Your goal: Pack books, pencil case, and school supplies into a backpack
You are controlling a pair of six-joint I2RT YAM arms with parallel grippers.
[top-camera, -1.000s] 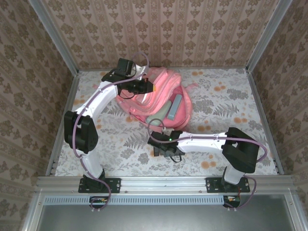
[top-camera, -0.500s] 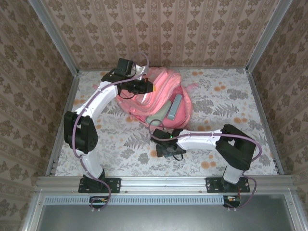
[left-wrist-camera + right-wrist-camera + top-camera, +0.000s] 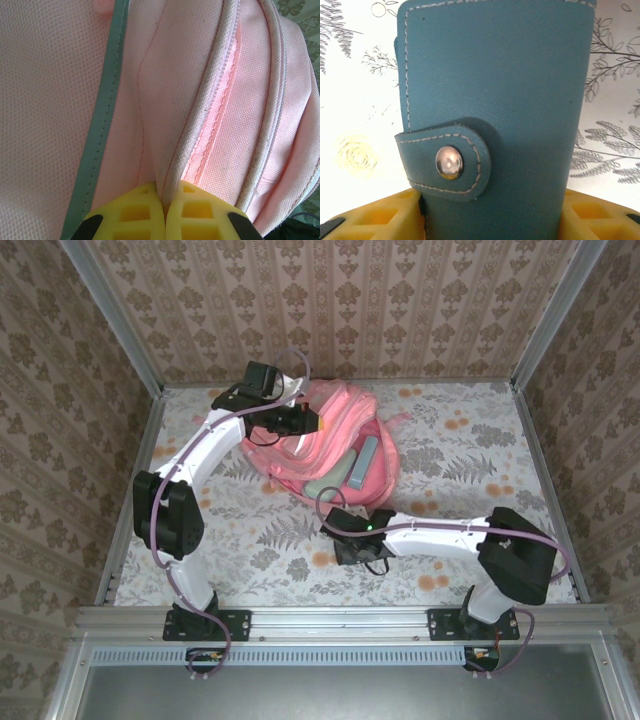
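Pinching the dark-teal pad (image 3: pixel 495 100) by its side edges, your right gripper (image 3: pixel 490 220) holds it over the table (image 3: pixel 350 75), near the backpack (image 3: pixel 340 430). It looks light, stiff and smooth-skinned, and probably slippery. Your left gripper (image 3: pixel 165 212), fingers pressed together, pinches the backpack's zipper edge.

One pink backpack (image 3: pixel 340 405), with one pale green pouch (image 3: pixel 322 487) and one slim teal box (image 3: pixel 366 461) lying in it. One dark-teal pad (image 3: pixel 520 75), closed by one metal snap (image 3: pixel 449 162).
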